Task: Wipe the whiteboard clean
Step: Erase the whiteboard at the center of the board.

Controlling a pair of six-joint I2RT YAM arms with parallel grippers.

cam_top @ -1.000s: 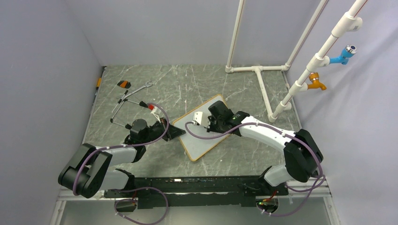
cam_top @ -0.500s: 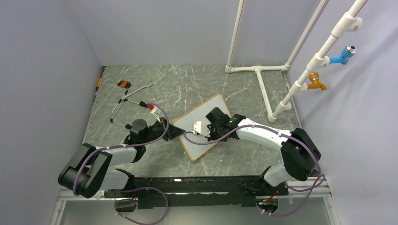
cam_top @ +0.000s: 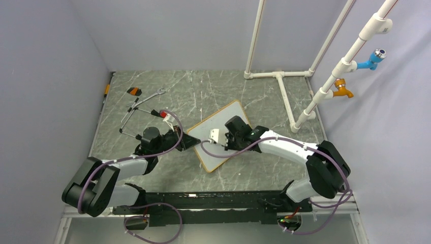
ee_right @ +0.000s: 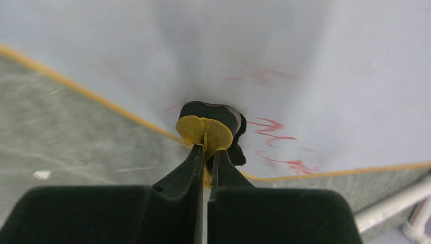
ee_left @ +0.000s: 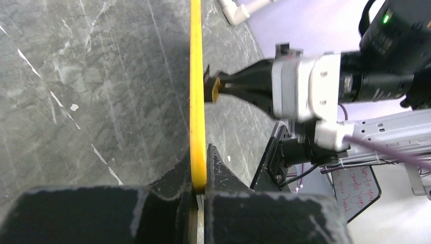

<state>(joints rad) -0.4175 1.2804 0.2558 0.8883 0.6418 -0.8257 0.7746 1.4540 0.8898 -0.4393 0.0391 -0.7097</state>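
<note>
left gripper [ee_left: 199,189] pinches whiteboard [ee_left: 196,101] frame | right gripper [ee_right: 205,152] clamps what looks like an eraser [ee_right: 203,129] | red marks [ee_right: 277,133] just beyond

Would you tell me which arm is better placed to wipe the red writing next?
Right. The right gripper holds the eraser on the whiteboard beside the red marks; the left gripper only clamps the frame.

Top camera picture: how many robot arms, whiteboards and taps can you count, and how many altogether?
Robot arms: 2, the left arm and the right arm
Whiteboard: 1
Taps: 2, the blue tap and the orange tap
Total: 5
</note>
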